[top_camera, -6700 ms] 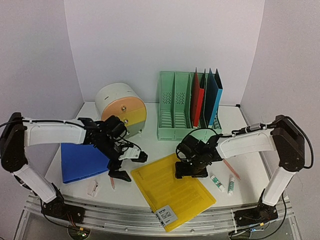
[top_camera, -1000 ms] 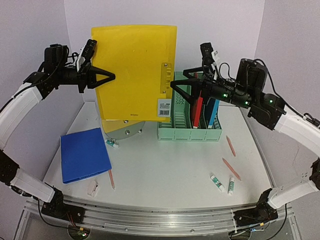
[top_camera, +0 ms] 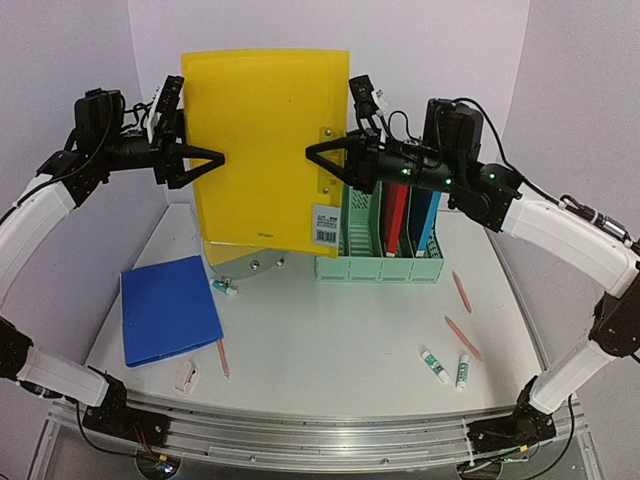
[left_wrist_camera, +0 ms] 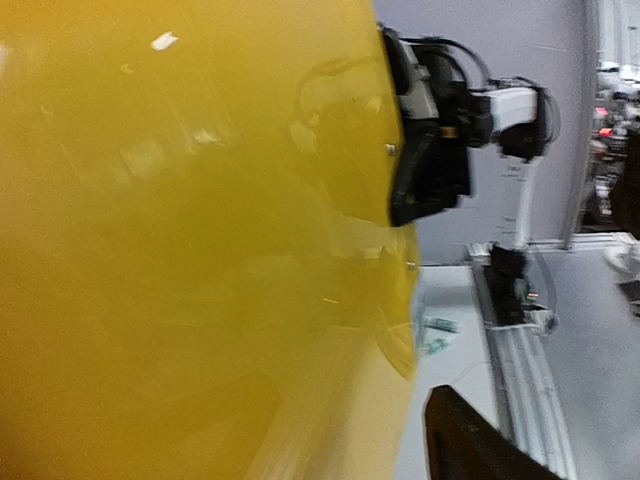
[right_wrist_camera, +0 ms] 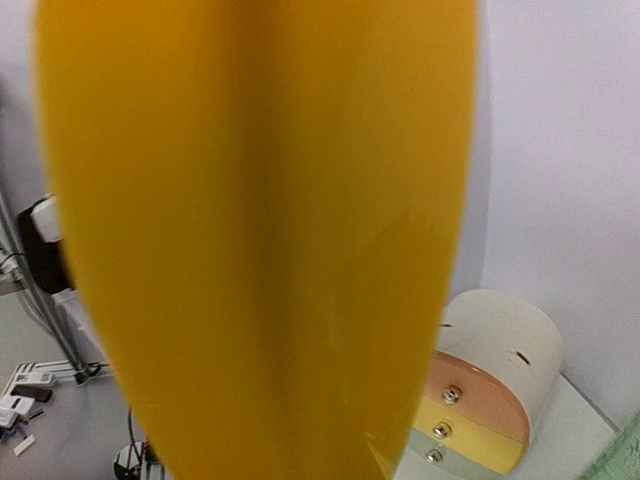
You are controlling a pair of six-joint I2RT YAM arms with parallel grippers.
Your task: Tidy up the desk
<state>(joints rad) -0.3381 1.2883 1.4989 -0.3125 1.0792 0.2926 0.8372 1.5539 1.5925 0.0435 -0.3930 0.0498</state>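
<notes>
Grippers flank an upright yellow folder [top_camera: 260,130]: the right gripper [top_camera: 312,157] pinches its right-hand edge, the left gripper [top_camera: 215,158], jaws spread, straddles the opposite edge, 1 finger [left_wrist_camera: 460,440] clear of the sheet. The desk [top_camera: 330,330] lies well below both, a green file rack [top_camera: 350,225] under the right gripper.

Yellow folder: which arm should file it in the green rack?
Right. The right gripper clamps the yellow folder at the edge nearest the green rack, which stands just below that arm. The left gripper sits at the folder's far edge, farther from the rack.
</notes>
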